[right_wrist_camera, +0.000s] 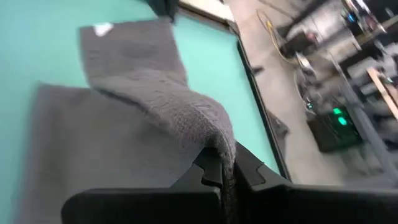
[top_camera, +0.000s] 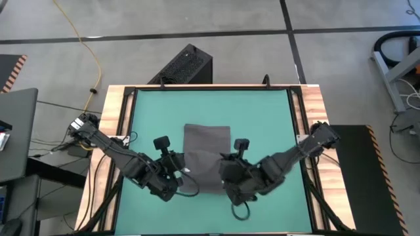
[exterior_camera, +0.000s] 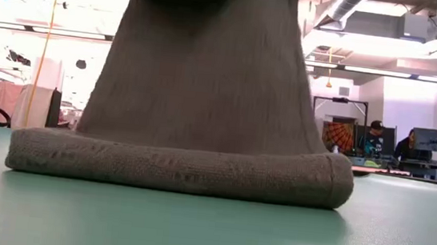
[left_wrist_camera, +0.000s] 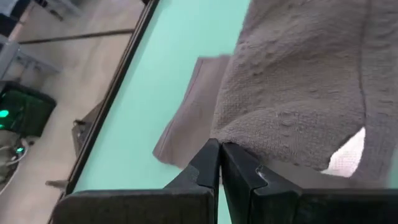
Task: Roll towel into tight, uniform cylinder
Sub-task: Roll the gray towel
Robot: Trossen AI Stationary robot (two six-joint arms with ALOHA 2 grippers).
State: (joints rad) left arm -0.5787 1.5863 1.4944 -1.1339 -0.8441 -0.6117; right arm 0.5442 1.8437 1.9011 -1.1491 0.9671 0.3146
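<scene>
The dark grey towel [top_camera: 207, 141] lies in the middle of the teal mat [top_camera: 262, 118], and its near end is raised off the mat. My left gripper [top_camera: 186, 176] is shut on that end's left corner, my right gripper [top_camera: 223, 176] on its right corner. In the low view a thick folded band of the towel [exterior_camera: 182, 167] rests on the mat and the cloth rises from it out of the picture's top. A white tag [left_wrist_camera: 348, 155] shows close to my left gripper [left_wrist_camera: 219, 158]. The cloth arches over my right gripper [right_wrist_camera: 221, 168]. My left gripper pinches the towel's raised near-left corner [left_wrist_camera: 239, 134] between its two fingers, slanting down from the table's near left. The corner is lifted clear and the cloth runs down to the mat. My right gripper pinches the raised near-right edge [right_wrist_camera: 217, 134] between its two fingers, slanting down from the near right. The cloth humps over the fingertips and falls away to the part lying flat.
The mat is framed by a black border and wooden strips [top_camera: 121, 111] on the left and right. A black box [top_camera: 184, 65] stands on the floor beyond the far edge. Bare mat lies on both sides of the towel and beyond it. People sit at desks [exterior_camera: 377, 142] in the room behind.
</scene>
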